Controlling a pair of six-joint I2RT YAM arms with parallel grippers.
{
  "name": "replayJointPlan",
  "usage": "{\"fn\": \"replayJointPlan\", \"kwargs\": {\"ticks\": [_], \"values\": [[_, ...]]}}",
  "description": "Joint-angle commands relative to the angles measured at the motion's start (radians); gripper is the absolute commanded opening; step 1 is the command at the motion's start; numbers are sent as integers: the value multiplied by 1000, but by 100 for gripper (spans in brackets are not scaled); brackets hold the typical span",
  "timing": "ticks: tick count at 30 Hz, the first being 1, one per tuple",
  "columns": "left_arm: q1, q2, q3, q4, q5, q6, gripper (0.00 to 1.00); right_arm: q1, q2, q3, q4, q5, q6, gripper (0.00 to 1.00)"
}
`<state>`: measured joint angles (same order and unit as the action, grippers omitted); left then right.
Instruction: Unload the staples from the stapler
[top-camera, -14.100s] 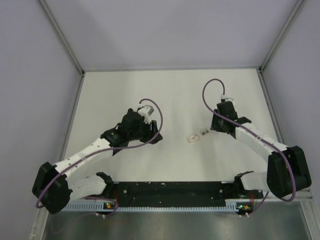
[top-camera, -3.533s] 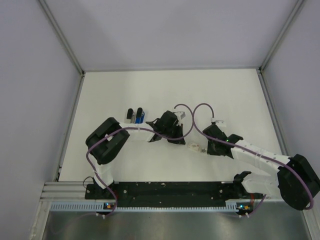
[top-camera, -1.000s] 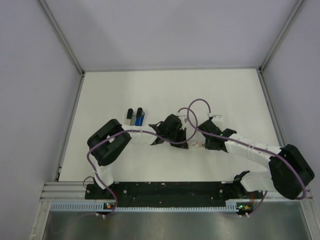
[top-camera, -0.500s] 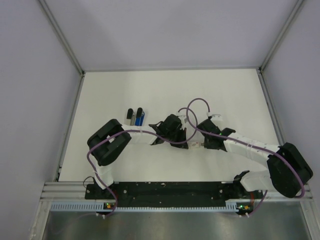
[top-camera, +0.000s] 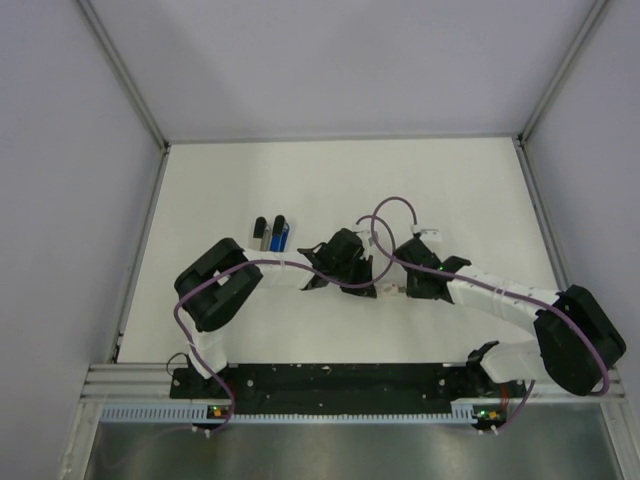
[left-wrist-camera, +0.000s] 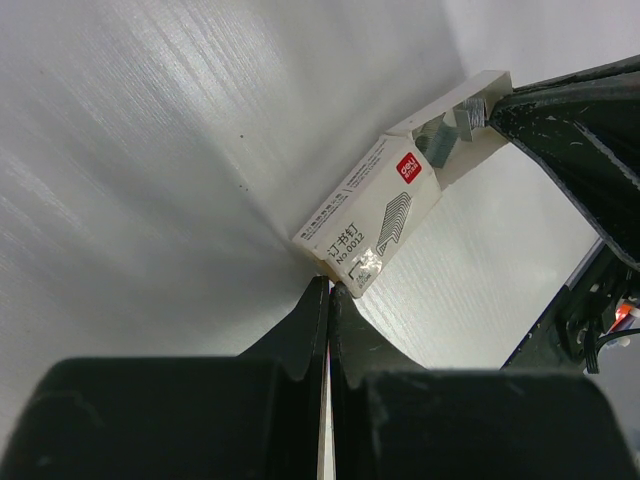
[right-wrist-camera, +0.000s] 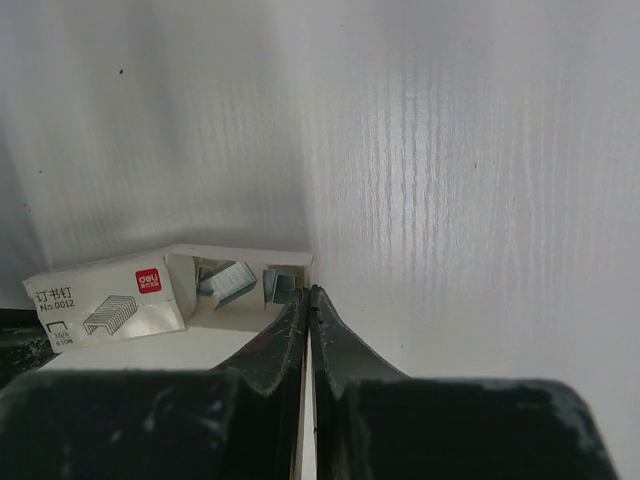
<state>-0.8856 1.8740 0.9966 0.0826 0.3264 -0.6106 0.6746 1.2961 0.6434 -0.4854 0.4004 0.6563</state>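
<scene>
From above, the stapler (top-camera: 270, 233) lies on the worktop (top-camera: 450, 190), well apart from the left gripper (top-camera: 377, 288) and right gripper (top-camera: 398, 288) meeting at centre. Left wrist: jaws closed on the thin edge at the staple box's end. Right wrist: closed on the end wall of the box's pulled-out tray, staples (right-wrist-camera: 235, 280) inside.

This is a robot lab cell, plainly: a white table (top-camera: 250, 170) boxed in by blank pale walls (top-camera: 350, 60) on aluminium posts (top-camera: 125, 75), two robot arms (top-camera: 500, 297) bolted to a black rail (top-camera: 340, 378), purple cables (top-camera: 395, 201) looping off them.
</scene>
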Motion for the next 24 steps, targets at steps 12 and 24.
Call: {"fn": "replayJointPlan", "kwargs": {"ticks": [12, 24], "values": [[-4, 11, 25, -18, 3, 55, 0, 25, -95, -65, 16, -32, -18, 0], [-4, 17, 40, -26, 2, 60, 0, 51, -87, -44, 19, -41, -9, 0]]}}
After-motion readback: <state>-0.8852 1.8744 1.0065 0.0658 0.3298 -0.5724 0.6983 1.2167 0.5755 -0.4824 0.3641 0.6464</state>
